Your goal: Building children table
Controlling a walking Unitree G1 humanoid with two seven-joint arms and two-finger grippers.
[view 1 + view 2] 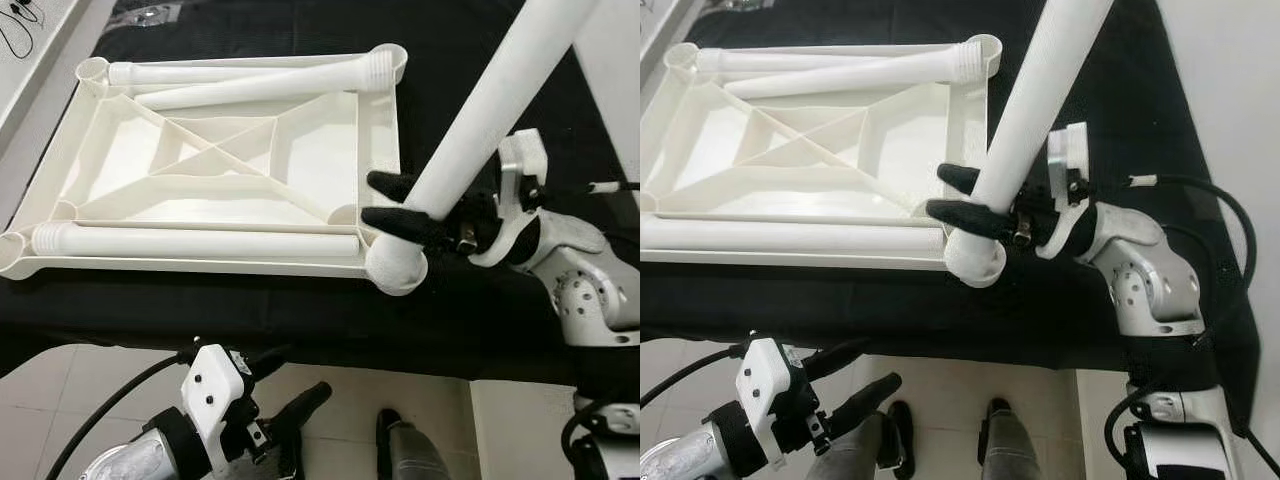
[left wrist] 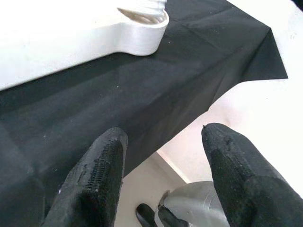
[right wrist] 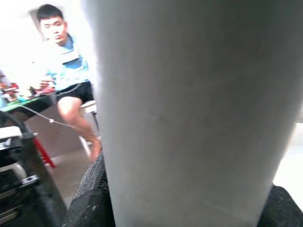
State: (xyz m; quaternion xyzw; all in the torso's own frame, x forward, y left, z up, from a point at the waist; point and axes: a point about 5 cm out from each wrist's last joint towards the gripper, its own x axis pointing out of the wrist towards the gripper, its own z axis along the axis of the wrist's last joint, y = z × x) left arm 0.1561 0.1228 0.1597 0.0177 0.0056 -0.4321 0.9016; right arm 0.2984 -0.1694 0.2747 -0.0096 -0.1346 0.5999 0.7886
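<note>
Step in hand: 1st leg being fitted. Top [image 1: 215,165] lies upside down on black cloth [image 1: 300,310]. Leg [image 1: 480,120] is clamped by R gripper [image 1: 385,200], lower end seated in near-right corner socket [image 1: 397,268], tilted. 3 legs [image 1: 195,241] lie in top. L gripper [image 2: 161,175] open, idle below edge. Next, as judged: leg to be straightened & screwed home.

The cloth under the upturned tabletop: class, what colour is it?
Black. The cloth shows best in the left eye view, under the white tabletop.
</note>
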